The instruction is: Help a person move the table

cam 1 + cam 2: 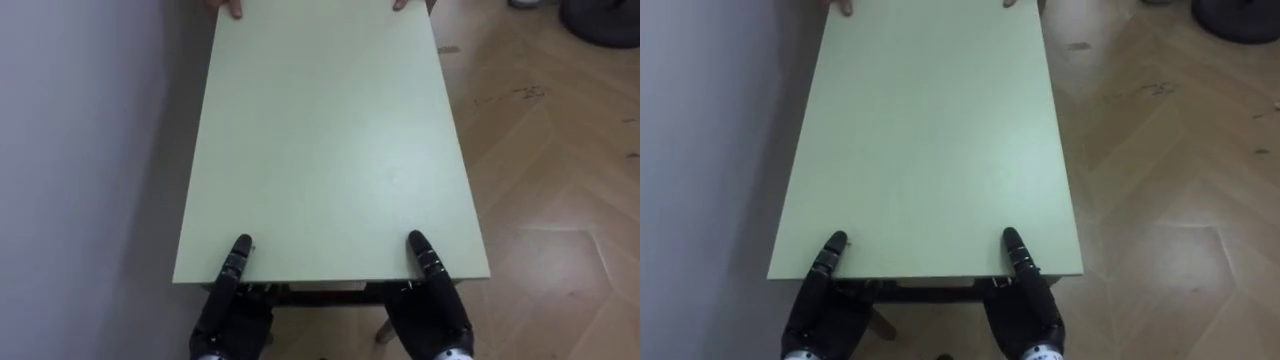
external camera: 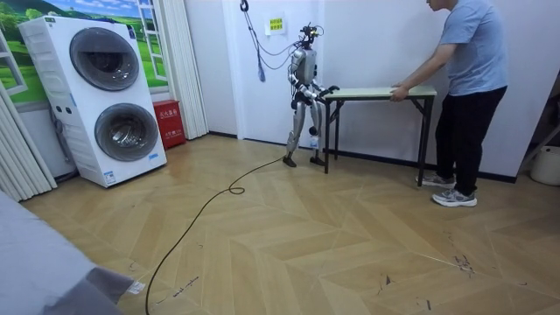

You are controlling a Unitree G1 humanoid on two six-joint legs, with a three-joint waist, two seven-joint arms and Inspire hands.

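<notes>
A pale green table (image 1: 320, 150) with dark legs stretches away from me, its long left side close to a white wall (image 1: 80, 150). My left hand (image 1: 228, 310) and right hand (image 1: 432, 310) clamp its near edge, each with the thumb on top and the rest of the hand below the board. At the far edge a person's hands (image 1: 230, 8) hold the tabletop. In the room view the person (image 2: 468, 79) stands at the table's (image 2: 376, 91) opposite end, leaning forward, while I stand upright at my end.
Wooden parquet floor (image 1: 540, 180) lies open to my right. A dark round object (image 1: 600, 25) sits on the floor at the far right. Stacked washing machines (image 2: 105, 96) stand by a curtain at the room view's left.
</notes>
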